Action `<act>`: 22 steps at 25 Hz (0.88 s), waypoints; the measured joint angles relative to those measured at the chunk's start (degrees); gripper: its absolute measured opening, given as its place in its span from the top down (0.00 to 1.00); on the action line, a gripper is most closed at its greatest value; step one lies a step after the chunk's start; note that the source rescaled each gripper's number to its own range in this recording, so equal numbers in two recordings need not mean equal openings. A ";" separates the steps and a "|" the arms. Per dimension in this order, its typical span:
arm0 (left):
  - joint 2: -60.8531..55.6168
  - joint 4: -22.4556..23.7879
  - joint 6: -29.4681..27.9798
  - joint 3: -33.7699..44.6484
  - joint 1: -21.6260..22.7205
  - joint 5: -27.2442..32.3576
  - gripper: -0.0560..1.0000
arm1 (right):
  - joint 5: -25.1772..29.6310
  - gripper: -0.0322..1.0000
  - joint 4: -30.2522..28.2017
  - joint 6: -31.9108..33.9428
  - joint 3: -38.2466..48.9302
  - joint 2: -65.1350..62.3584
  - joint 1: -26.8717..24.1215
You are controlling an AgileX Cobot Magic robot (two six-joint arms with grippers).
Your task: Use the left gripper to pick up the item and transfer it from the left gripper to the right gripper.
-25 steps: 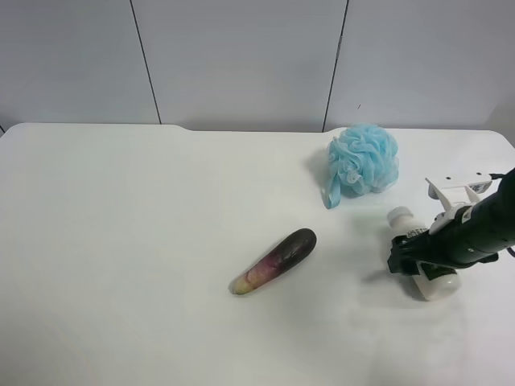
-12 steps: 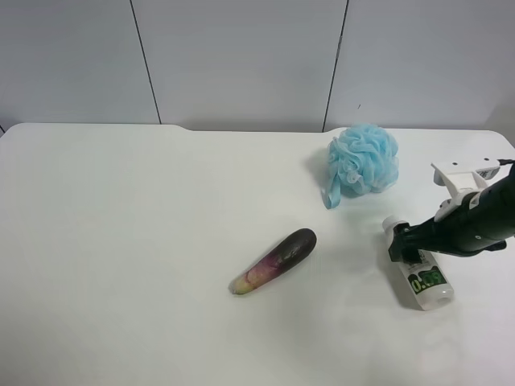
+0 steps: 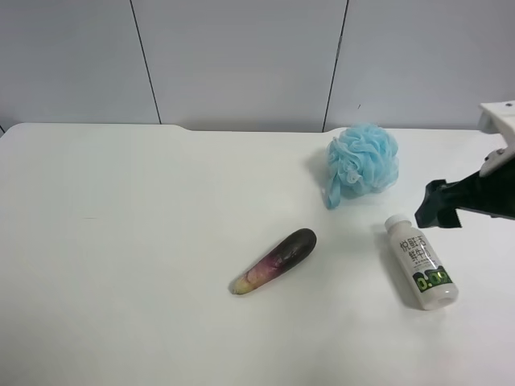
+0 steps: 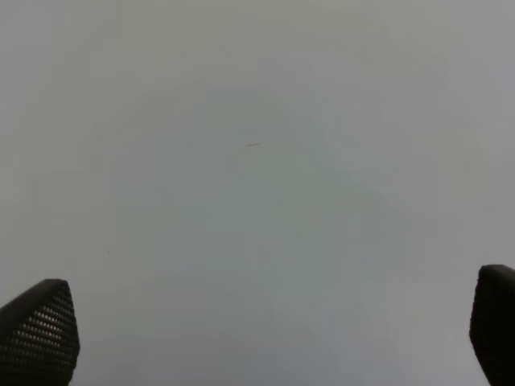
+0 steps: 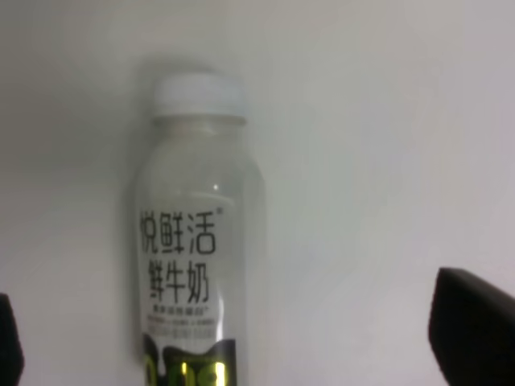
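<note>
The item, a small white bottle (image 3: 420,261) with a white cap and black-and-green label, lies on its side on the white table (image 3: 145,241), cap pointing toward the back. The right gripper (image 3: 438,205), black with a white housing (image 3: 499,117), hovers just behind and to the right of the bottle, apart from it. In the right wrist view the bottle (image 5: 197,233) lies between the wide-apart fingertips (image 5: 475,330); the right gripper (image 5: 239,342) is open and empty. The left gripper (image 4: 265,330) is open over bare table in the left wrist view and is out of the exterior view.
A purple eggplant (image 3: 275,260) lies near the table's middle, to the left of the bottle. A blue bath pouf (image 3: 364,161) sits behind the bottle near the back edge. A grey panelled wall (image 3: 241,56) stands behind the table.
The right gripper, which was shut on the bottle, has opened, let it go and pulled almost straight up. The bottle now lies free on the table.
</note>
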 joint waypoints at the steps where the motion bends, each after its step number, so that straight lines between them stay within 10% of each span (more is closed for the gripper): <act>1: 0.00 0.00 0.00 0.00 0.00 0.00 0.05 | 1.73 0.00 0.00 0.05 -0.78 -1.94 0.00; 17: 0.00 0.00 0.00 0.00 0.00 0.00 0.05 | 31.28 0.00 0.00 4.42 -2.70 -38.83 0.00; 22: 0.00 0.00 0.00 0.00 0.00 0.00 0.05 | 32.49 0.00 -0.07 5.48 -2.25 -45.73 0.00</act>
